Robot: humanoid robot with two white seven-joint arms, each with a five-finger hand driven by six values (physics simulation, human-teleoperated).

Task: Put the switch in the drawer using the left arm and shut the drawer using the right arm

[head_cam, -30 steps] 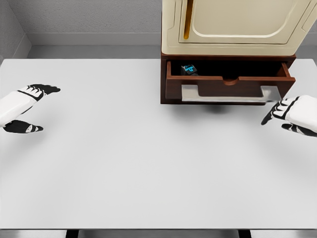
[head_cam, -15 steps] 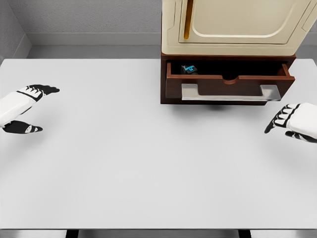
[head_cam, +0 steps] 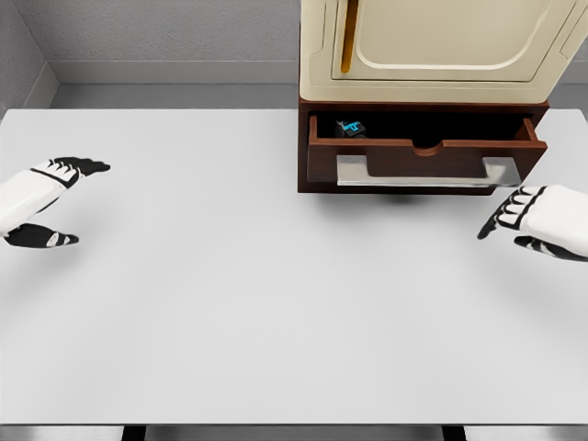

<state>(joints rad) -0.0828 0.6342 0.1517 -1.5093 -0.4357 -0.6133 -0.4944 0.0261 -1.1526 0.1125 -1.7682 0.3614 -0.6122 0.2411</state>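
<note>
1. We see the switch, small and dark with a bright blue mark, lying in the open drawer, far to the right of our left hand.
2. Left hand: fingers spread, holding nothing.
3. Our right hand hovers just below the drawer's front, fingers loosely extended, empty.

A white table stands against a grey wall under even light.
</note>
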